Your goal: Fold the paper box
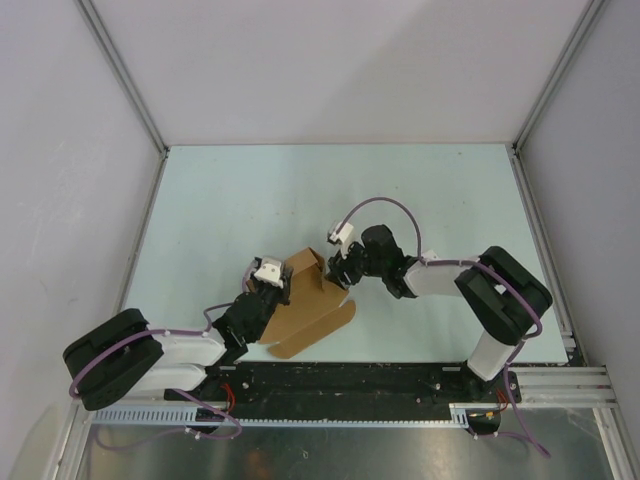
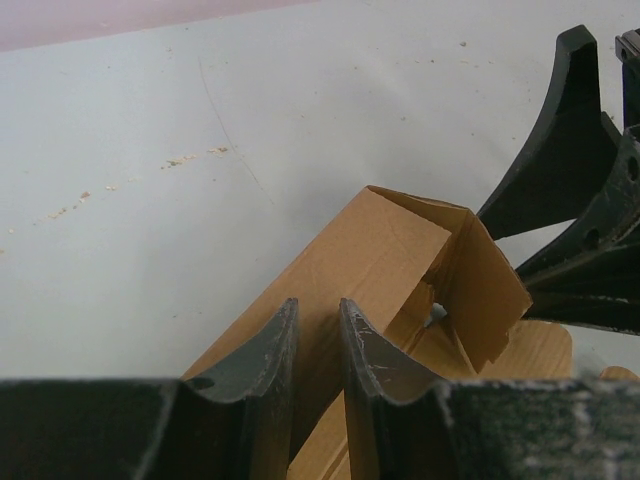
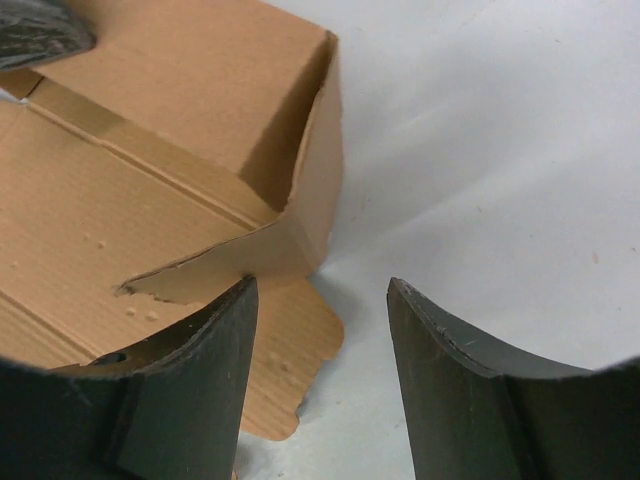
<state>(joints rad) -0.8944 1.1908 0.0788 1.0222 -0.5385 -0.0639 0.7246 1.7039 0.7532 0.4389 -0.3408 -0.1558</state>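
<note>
The paper box [image 1: 312, 312] is tan cardboard, partly folded, lying near the table's front between both arms. One side wall [image 2: 370, 250] stands up, and an end flap [image 2: 490, 285] is bent inward at its corner. My left gripper [image 2: 318, 305] is shut on that upright wall, with the cardboard pinched between its narrow jaws. My right gripper [image 3: 322, 287] is open at the box's right end. Its left fingertip [image 3: 235, 310] touches the lower edge of a raised flap [image 3: 300, 180]. Only a rounded tab [image 3: 290, 370] and bare table lie between its jaws.
The pale table [image 1: 330, 190] is bordered by white walls with metal rails [image 1: 140, 110] at the back and sides. The right gripper's black fingers [image 2: 570, 170] show at the right of the left wrist view, close to the box corner. Arm bases [image 1: 350, 385] line the near edge.
</note>
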